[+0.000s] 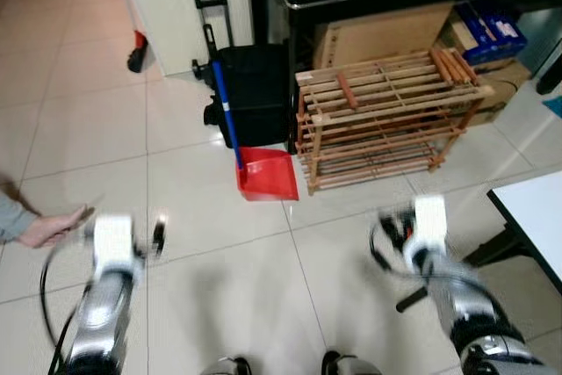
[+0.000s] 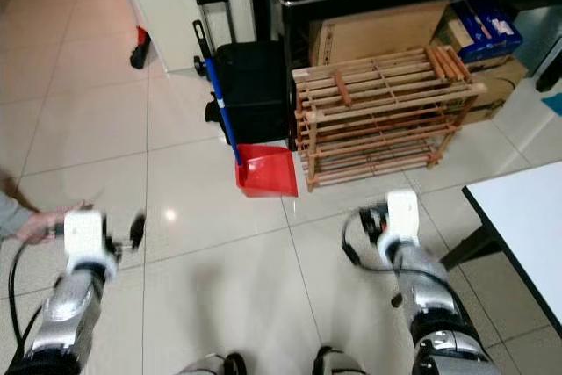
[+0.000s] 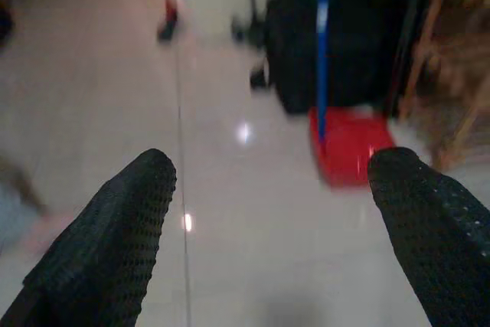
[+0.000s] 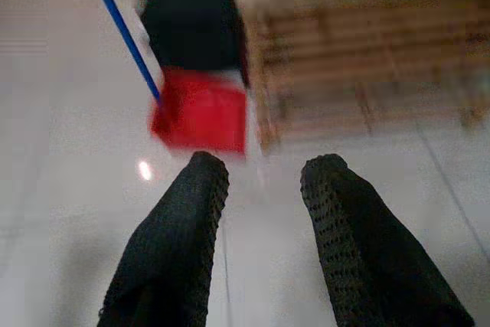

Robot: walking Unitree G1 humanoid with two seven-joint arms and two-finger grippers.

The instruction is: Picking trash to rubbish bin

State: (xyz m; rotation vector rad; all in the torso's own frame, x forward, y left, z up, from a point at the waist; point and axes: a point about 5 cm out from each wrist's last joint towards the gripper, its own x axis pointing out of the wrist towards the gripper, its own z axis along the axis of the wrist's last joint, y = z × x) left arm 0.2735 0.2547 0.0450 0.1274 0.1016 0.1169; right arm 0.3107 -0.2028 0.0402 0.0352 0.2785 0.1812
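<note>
Both arms ride low over the tiled floor [image 1: 219, 287], left hand [image 3: 276, 227] spread wide and empty, right hand [image 4: 256, 220] parted, empty too, likely carried ready while walking; no trash or bin visible, just the red dustpan [image 1: 266, 173] ahead.

Tile floor [image 1: 219, 243]: red dustpan [image 1: 267, 174], wooden rack [image 1: 386, 116]

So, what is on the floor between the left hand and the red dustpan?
Nothing: in the left eye view, only bare glossy floor tiles lie between the left hand and the red dustpan. The left wrist view shows the same.
</note>
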